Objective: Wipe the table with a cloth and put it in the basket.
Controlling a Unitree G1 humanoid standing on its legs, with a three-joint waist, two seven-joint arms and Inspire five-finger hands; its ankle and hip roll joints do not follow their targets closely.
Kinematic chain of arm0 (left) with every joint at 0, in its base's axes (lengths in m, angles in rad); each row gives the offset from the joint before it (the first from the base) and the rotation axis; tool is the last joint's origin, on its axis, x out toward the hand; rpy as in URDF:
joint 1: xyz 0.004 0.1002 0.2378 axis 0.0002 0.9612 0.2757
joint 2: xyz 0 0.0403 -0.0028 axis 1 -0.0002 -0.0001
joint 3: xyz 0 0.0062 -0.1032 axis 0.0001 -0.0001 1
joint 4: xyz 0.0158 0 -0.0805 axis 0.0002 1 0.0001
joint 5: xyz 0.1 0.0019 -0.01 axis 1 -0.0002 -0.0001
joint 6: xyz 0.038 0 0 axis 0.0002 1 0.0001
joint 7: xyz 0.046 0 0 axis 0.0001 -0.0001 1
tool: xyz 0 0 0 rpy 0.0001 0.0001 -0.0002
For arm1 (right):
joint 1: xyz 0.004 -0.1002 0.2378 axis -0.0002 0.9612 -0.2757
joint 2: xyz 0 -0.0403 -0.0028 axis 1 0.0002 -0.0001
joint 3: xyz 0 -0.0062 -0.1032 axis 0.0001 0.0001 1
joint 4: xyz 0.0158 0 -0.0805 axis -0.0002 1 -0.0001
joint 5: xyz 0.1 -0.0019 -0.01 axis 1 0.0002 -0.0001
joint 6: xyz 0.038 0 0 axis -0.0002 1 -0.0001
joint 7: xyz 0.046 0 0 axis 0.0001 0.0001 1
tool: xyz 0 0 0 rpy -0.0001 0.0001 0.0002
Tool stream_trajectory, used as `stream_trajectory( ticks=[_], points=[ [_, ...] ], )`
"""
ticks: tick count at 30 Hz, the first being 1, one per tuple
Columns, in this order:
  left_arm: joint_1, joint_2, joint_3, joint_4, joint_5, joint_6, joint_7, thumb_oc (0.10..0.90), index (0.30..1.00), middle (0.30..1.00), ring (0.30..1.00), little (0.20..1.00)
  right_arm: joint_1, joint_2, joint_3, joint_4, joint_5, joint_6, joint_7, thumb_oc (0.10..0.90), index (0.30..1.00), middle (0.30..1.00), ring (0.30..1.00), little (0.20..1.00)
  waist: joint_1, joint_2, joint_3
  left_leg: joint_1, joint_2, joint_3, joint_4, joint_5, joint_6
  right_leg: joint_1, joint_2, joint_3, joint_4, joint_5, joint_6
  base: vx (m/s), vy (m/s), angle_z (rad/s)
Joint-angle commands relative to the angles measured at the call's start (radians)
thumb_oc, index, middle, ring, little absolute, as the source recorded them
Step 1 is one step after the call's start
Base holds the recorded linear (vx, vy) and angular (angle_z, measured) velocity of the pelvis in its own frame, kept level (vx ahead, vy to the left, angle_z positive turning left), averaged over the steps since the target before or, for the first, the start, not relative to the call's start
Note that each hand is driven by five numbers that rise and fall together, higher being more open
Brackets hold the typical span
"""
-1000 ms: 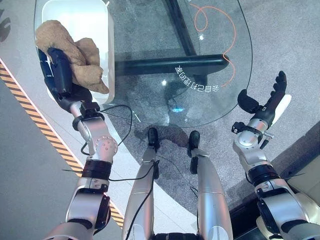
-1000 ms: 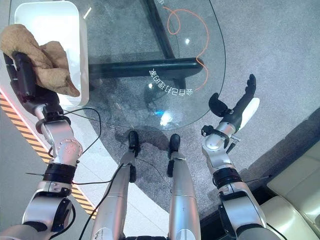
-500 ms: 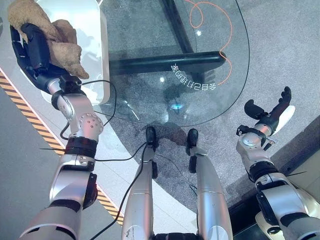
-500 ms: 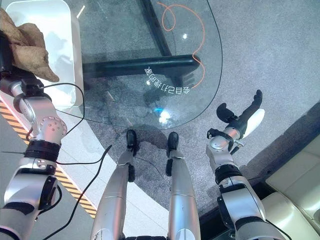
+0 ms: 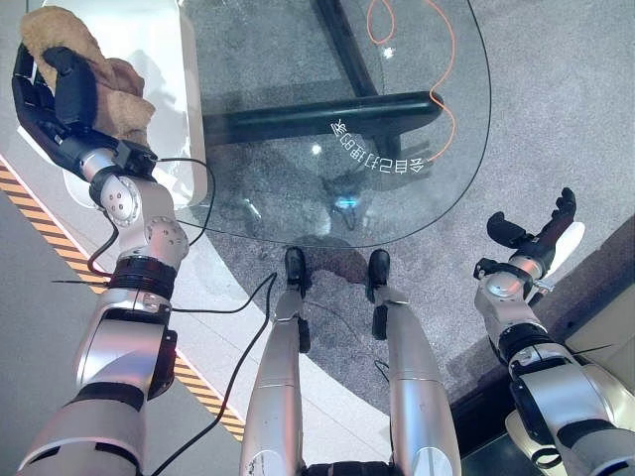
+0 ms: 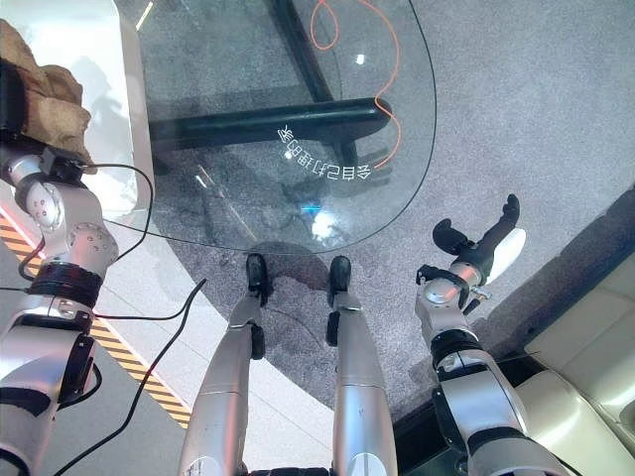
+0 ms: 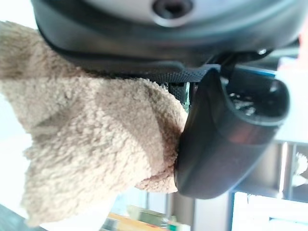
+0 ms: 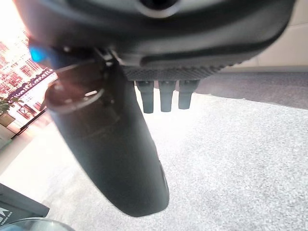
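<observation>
1. Left eye view: the left hand [image 5: 55,99] is raised over the white basket [image 5: 184,74] at the left end of the glass table [image 5: 298,119], its fingers and thumb curled round the brown cloth [image 5: 119,94].
2. The cloth bunches up above and to the right of the hand; most of it hangs over the basket's interior and its near rim. Whether it touches the basket cannot be told.
3. The left wrist view shows the fluffy cloth [image 7: 91,144] pinched against the palm by the dark thumb [image 7: 226,139].
4. The basket stands on the table's left end, against the edge nearest the striped floor marking [image 5: 60,253].
5. The right hand [image 5: 536,233] is held out over the grey carpet [image 5: 575,119], well apart from the table's right edge. Its fingers are stretched out straight, the thumb stands off to the side, and it holds nothing.
6. In the right wrist view the fingers [image 8: 166,96] point out over the carpet.
7. An orange printed line loops on the glass, near a dark table bar [image 5: 317,114].
</observation>
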Motion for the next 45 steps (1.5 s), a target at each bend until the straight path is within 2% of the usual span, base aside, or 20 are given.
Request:
stream_trajectory(
  ticks=[1,10,18,32,40,41,42,45],
  points=[
    [-0.131,0.166,0.005,0.012,0.176,-0.040,0.074,0.100,0.300,0.300,0.300,0.200,-0.019,-0.090,0.012,-0.003,0.022,-0.076,-0.010,0.800,0.900,0.900,0.900,0.900,0.003,0.000,-0.029,0.028,-0.038,0.060,0.118,-0.152,0.025,0.058,0.064,-0.014,-0.047,-0.038,0.008,0.00,0.000,0.00],
    [-0.187,0.199,-0.054,0.106,0.313,0.138,0.201,0.100,0.300,0.300,0.300,0.200,-0.033,-0.097,0.029,-0.005,0.025,-0.078,-0.009,0.800,0.900,0.900,0.900,0.900,-0.004,-0.006,-0.029,0.014,-0.034,0.061,0.121,-0.150,0.020,0.044,0.069,-0.011,-0.047,-0.038,0.009,0.00,0.000,0.00],
    [-0.227,0.211,-0.080,0.183,0.351,0.215,0.233,0.100,0.300,0.300,0.300,0.200,-0.042,-0.093,0.042,0.007,0.028,-0.091,-0.009,0.800,0.900,0.900,0.900,0.900,-0.010,-0.012,-0.029,0.004,-0.032,0.061,0.126,-0.150,0.019,0.036,0.070,-0.011,-0.045,-0.037,0.009,0.00,0.000,0.00],
    [-0.254,0.215,-0.121,0.207,0.425,0.296,0.235,0.100,0.300,0.300,0.300,0.200,-0.051,-0.089,0.056,-0.019,0.014,-0.091,-0.021,0.800,0.900,0.900,0.900,0.900,-0.016,-0.021,-0.029,-0.032,-0.027,0.058,0.134,-0.150,0.015,0.003,0.071,-0.005,-0.046,-0.029,0.011,0.00,0.000,0.00],
    [-0.264,0.214,-0.136,0.202,0.423,0.300,0.255,0.100,0.300,0.300,0.300,0.200,-0.047,-0.089,0.065,-0.048,0.011,-0.082,-0.038,0.800,0.900,0.900,0.900,0.900,-0.018,-0.028,-0.029,-0.054,-0.027,0.054,0.139,-0.151,0.015,-0.015,0.074,-0.003,-0.048,-0.025,0.012,0.00,0.000,0.00],
    [-0.266,0.214,-0.137,0.201,0.421,0.308,0.257,0.289,0.462,0.462,0.462,0.389,-0.047,-0.090,0.065,-0.048,0.011,-0.082,-0.038,0.800,0.900,0.900,0.900,0.900,-0.018,-0.029,-0.029,-0.057,-0.027,0.054,0.141,-0.152,0.015,-0.017,0.074,-0.003,-0.047,-0.026,0.011,0.00,0.000,0.00],
    [-0.266,0.213,-0.137,0.204,0.418,0.317,0.258,0.800,0.900,0.900,0.900,0.900,-0.047,-0.090,0.062,-0.047,0.010,-0.083,-0.036,0.800,0.900,0.900,0.900,0.900,-0.018,-0.029,-0.029,-0.058,-0.028,0.053,0.143,-0.153,0.015,-0.018,0.075,-0.003,-0.045,-0.026,0.012,0.00,0.000,0.00],
    [-0.262,0.207,-0.133,0.208,0.412,0.310,0.270,0.800,0.900,0.900,0.900,0.900,-0.048,-0.085,0.065,-0.043,0.012,-0.087,-0.038,0.800,0.900,0.900,0.900,0.900,-0.016,-0.032,-0.029,-0.061,-0.029,0.050,0.145,-0.153,0.016,-0.019,0.074,-0.004,-0.045,-0.025,0.012,0.00,0.000,0.00]
  ],
)
